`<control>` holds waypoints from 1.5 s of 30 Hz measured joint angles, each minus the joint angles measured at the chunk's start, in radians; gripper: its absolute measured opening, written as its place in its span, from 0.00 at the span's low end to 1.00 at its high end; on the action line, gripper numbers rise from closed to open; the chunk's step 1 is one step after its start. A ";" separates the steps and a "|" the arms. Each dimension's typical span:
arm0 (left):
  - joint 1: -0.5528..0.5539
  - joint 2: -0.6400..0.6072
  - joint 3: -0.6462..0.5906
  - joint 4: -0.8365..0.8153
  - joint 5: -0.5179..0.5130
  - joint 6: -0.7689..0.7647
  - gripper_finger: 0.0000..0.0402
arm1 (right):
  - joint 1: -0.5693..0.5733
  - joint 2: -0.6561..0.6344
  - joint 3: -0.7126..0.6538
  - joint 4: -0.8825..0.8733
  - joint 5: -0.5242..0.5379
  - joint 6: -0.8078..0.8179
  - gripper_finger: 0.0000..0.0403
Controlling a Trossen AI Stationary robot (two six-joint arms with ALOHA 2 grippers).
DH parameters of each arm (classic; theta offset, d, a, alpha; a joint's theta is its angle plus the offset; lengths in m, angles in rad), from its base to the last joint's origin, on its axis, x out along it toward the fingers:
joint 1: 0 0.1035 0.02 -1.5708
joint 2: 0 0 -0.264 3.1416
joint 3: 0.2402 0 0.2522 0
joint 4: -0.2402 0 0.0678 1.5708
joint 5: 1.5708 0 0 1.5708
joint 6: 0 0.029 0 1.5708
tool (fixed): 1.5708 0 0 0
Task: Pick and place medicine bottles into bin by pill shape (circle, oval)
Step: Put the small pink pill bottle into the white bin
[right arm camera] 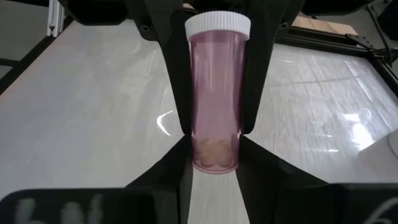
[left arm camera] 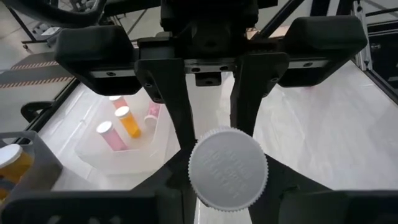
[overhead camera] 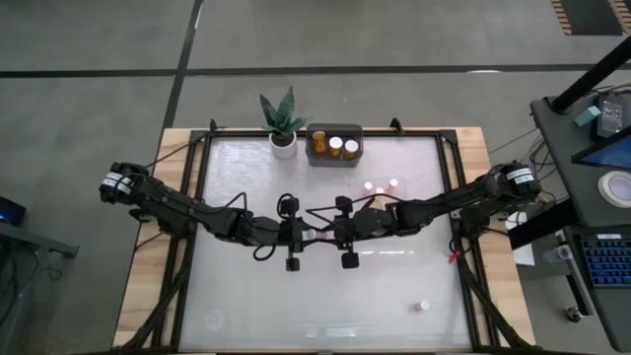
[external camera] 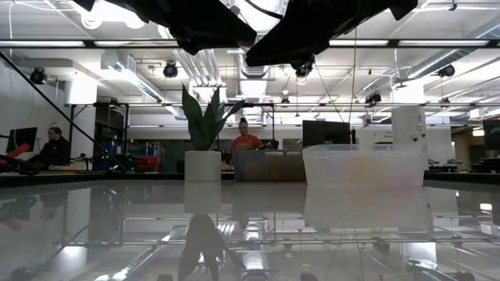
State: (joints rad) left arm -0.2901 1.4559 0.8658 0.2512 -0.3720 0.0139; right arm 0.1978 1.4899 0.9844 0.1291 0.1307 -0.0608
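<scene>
A pinkish clear medicine bottle (overhead camera: 317,237) with a white cap lies level between my two grippers, high over the table's middle. Its cap (left arm camera: 228,168) faces my left arm, and its base (right arm camera: 214,155), with pills inside, faces my right arm. My left gripper (overhead camera: 301,236) and my right gripper (overhead camera: 335,234) point at each other, and both are shut on this bottle. A dark bin (overhead camera: 335,146) at the far edge holds amber bottles. A clear bin (left arm camera: 118,134) holds pink and orange bottles. One small bottle (overhead camera: 421,307) stands alone near the front right. My left gripper pinches the bottle at its cap end (right arm camera: 217,37) between its two fingers (right arm camera: 177,74). The fingers come level from the table's left and lie along the bottle. The bottle is level and clear of the table. My right gripper pinches the bottle's base end (right arm camera: 214,146) between its two fingers (right arm camera: 165,174). The fingers come level from the table's right and lie along the bottle. The bottle is clear of the table.
A potted plant (overhead camera: 283,128) stands at the far edge, left of the dark bin. A small red object (overhead camera: 455,256) lies near the table's right edge. The glossy tabletop (overhead camera: 246,296) has open room in front. People sit in the room beyond.
</scene>
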 joint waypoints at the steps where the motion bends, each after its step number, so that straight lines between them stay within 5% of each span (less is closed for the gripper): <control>1: 0.000 0.000 0.000 0.000 0.000 0.000 0.22 | 0.000 0.000 0.000 -0.001 0.000 0.001 0.25; 15: 0.002 -0.050 -0.002 -0.129 0.001 0.032 0.57 | -0.030 -0.016 0.024 -0.252 0.000 0.037 0.24; 29: 0.003 -0.111 -0.008 -0.204 -0.029 0.052 0.58 | -0.286 -0.016 0.172 -1.032 0.002 0.028 0.24; 45: 0.003 -0.112 -0.008 -0.213 -0.056 0.055 0.58 | -0.466 -0.017 0.165 -1.306 -0.080 -0.141 0.24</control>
State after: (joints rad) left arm -0.2874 1.3441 0.8577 0.0380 -0.4282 0.0689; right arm -0.2680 1.4727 1.1493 -1.1773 0.0504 -0.2014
